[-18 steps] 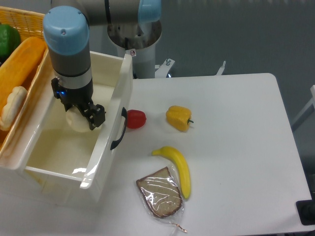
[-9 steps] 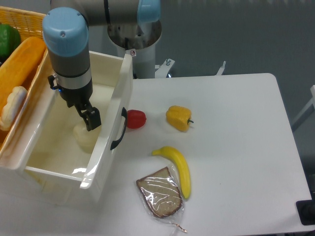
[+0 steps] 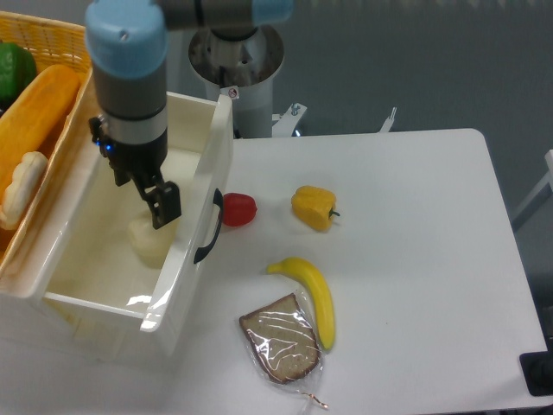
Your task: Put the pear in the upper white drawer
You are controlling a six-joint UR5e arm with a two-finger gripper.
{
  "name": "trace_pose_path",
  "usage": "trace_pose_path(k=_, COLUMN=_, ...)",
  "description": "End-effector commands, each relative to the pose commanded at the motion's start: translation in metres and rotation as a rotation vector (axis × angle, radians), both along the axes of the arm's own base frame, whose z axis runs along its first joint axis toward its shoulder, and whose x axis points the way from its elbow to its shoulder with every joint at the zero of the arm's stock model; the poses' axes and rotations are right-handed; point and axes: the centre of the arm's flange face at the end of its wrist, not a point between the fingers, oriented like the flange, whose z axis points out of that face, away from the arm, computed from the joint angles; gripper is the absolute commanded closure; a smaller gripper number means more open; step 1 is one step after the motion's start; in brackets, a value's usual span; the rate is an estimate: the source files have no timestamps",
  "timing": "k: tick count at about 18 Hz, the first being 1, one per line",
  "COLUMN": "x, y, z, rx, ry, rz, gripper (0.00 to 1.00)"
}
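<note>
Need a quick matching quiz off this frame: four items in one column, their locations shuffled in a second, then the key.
Items:
1. pear
2. banana
3. red pepper
4. bread roll

Places:
A. in the wicker basket
B. on the table, beside the wrapped bread slice
C. inside the upper white drawer
D. on the table, by the drawer's black handle

Pairs: 1-C, 2-B, 3-D, 4-A
</note>
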Motion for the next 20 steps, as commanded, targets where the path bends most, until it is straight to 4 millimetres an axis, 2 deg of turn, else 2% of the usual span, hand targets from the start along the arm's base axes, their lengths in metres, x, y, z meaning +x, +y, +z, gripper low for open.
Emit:
trace_pose_path(k=2, x=-0.021, y=-0.005, z=0.008, rx=0.049, ry=0.007, rz=0.117, gripper=0.01)
trace_pose_path(k=5, x=-0.071, y=-0.031, z=0.010, rx=0.058, ry=0.014, rz=0.223, gripper=0.00)
trace_pose_path(k=10, x=-0.136, y=-0.073, z=-0.007, rx=-0.005, ry=0.053, rz=0.345, gripper=0.00)
trace_pose_path(k=16, x=-0.193, y=-0.096, z=-0.064, rx=-0.169, ry=0.090, rz=0.400, gripper=0.00)
trace_pose_path(k=18, x=-0.211, y=-0.099, z=-0.096, rx=-0.225, ry=0.081, rz=0.374, gripper=0.00)
trace_pose_path(k=20, x=-0.241, y=-0.111, z=-0.122, rx=-0.261, ry=0.111, rz=0.325, gripper=0.00)
